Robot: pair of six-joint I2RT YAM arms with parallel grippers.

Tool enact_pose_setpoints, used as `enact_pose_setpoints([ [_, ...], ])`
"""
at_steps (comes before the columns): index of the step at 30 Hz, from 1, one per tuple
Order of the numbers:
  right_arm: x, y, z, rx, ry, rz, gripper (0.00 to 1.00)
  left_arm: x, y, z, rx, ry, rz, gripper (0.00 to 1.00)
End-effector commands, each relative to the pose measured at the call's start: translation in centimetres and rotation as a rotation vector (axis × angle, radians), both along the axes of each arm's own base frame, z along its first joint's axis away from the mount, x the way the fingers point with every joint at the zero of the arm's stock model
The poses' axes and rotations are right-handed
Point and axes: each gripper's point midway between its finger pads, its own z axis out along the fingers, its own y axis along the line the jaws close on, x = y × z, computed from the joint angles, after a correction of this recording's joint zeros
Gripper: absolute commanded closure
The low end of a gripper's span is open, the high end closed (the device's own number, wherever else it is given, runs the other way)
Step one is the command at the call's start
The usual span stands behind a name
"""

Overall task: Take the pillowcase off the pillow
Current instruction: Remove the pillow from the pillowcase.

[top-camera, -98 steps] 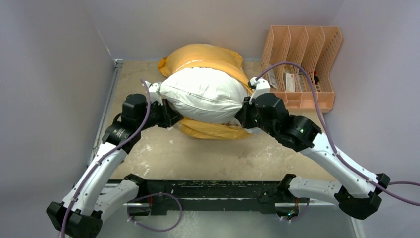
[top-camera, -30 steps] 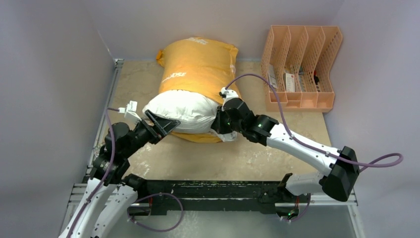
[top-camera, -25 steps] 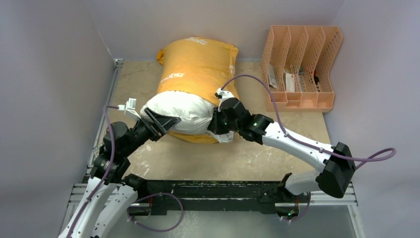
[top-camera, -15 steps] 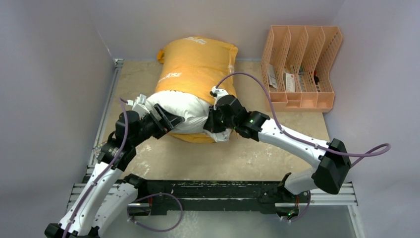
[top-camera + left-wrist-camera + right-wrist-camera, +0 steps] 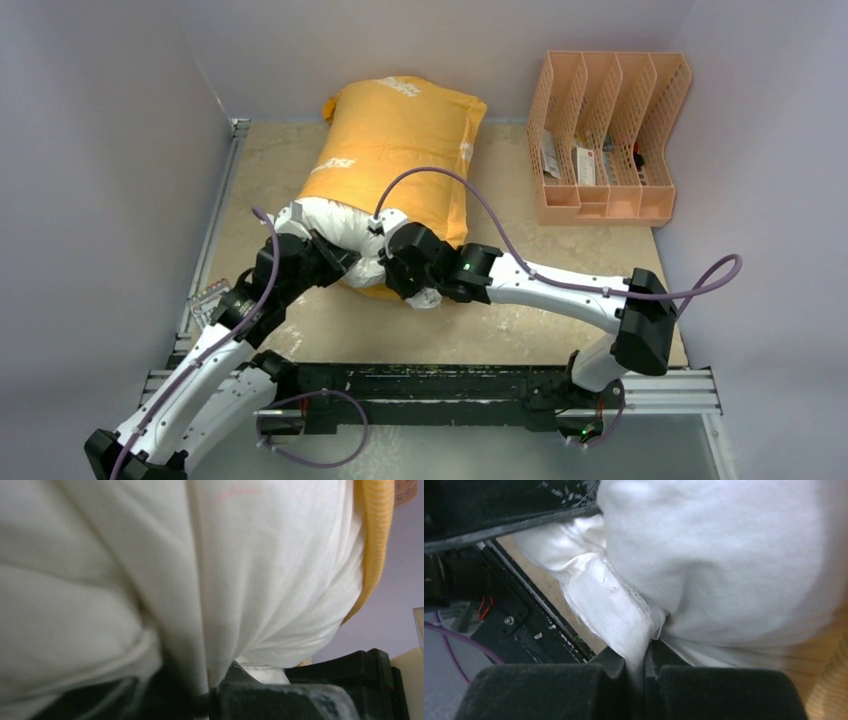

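rail: a black rail (image 5: 450, 385) runs along the near edge of the counter (image 5: 540, 320), and both arm bases sit on it.
left arm: it rises from the near left corner and reaches forward and inward to the near left end of the pillow (image 5: 338, 222).
right arm: its elbow is at the near right and its forearm stretches leftward low over the counter. A purple cable (image 5: 437, 170) arcs from the wrist over the orange cover.
left end effector (image 5: 335, 262): it is pressed into the white fabric. In the left wrist view a fold of the pillow (image 5: 150, 580) drops between the dark fingers (image 5: 280, 700), which look clamped on it, though that close view is blurred.
right end effector (image 5: 402, 272): its jaws are closed tight on a thin flap of the pillow (image 5: 724, 555). In the right wrist view the flap is squeezed into the slit between the padded fingers (image 5: 549, 690).
spacing: the two end effectors sit just beside each other at the pillow's near end.
pillow: it lies on the counter with its long axis running away from the arms. Only the near end is bare, and it is bunched and wrinkled.
pillowcase (image 5: 400, 140): this orange-yellow cover wraps the rest of the pillow and has small white lettering on top. Its open hem crosses just beyond the end effectors.
organiser (image 5: 608, 130): it is peach and slotted, and stands at the far right, apart from the pillowcase.
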Motion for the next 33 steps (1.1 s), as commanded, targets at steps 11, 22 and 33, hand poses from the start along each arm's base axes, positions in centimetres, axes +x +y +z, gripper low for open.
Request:
enact_pose_setpoints([
  [11,-3.1,-5.3,15.1,0.373,-0.265,-0.026,0.43,-2.9,6.1,2.3,0.050,-0.054,0.240,1.00],
  [22,-0.9,-11.8,5.3,0.475,0.168,-0.307,0.22,-2.7,7.5,5.4,0.158,-0.087,0.258,1.00],
  [33,0.1,-7.7,5.8,0.586,0.268,-0.171,0.19,-2.7,6.9,4.7,0.118,-0.059,0.251,1.00],
])
